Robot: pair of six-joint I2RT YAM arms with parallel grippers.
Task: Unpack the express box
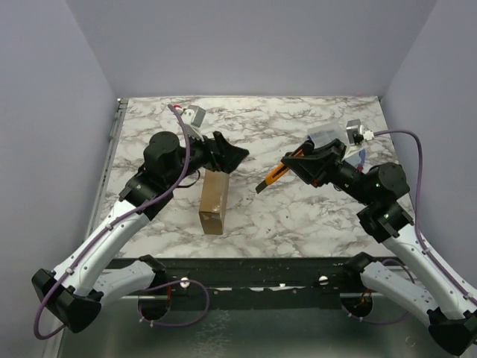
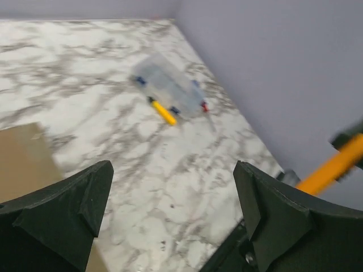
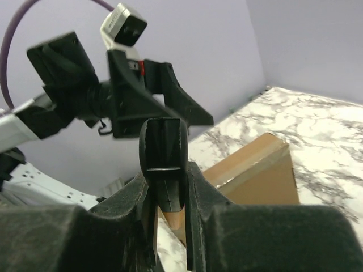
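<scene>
Left tool (image 1: 229, 153) stands spread wide, facing the right tool (image 1: 296, 162), which is clamped on a yellow cutter (image 1: 273, 177).

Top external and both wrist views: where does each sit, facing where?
Top external: high behind the near edge, looking down on table, express box, left pincer, right pincer.
Left wrist: faces right past open left pincer toward clear case.
Right wrist: faces left over right pincer gripping knife.
Shared: both wrist views show the express box and knife.
</scene>
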